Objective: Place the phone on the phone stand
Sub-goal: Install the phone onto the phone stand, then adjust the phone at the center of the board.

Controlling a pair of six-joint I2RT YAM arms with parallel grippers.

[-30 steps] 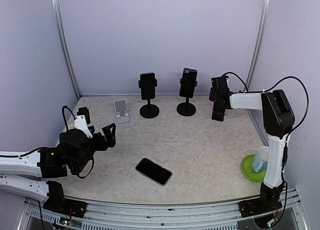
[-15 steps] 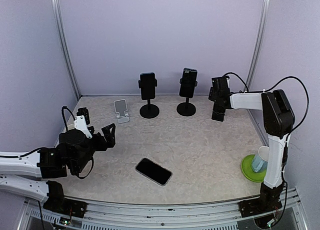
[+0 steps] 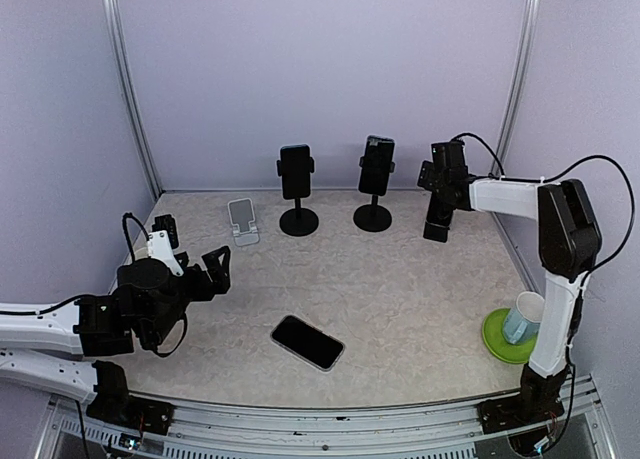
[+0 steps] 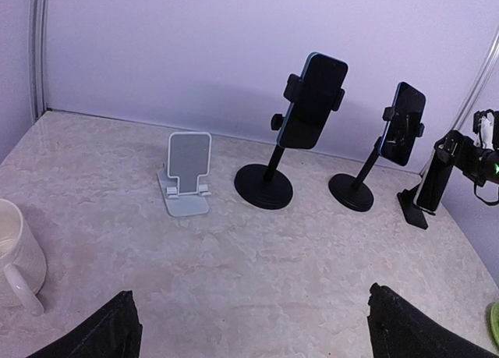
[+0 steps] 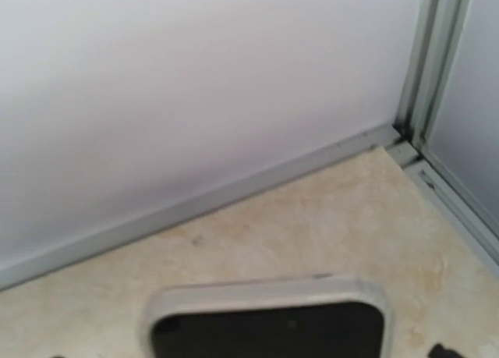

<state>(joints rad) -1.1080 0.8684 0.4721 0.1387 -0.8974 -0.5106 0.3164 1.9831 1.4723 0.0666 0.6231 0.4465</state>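
Open table [image 3: 420, 289] through the middle, front to back, with one low obstacle: phone [image 3: 307, 342] lying flat near the front. Straight, unblocked run from left gripper [image 4: 257, 338], fingers wide apart with nothing between, up to white stand [image 4: 187, 175]. Right of that, first black stand [image 4: 263, 188] and second black stand [image 4: 351, 193], both tall and phone-topped; bases near each other, with passable gaps between the posts. Narrows toward the back right corner: leaning phone [image 4: 431, 188] on a small prop, right gripper [image 3: 438, 201] just above it, wall [image 3: 330, 69] close behind. At the left edge, mug [image 4: 15, 256]. Front right, beside the right arm, cup [image 3: 522, 317] on coaster [image 3: 497, 341].
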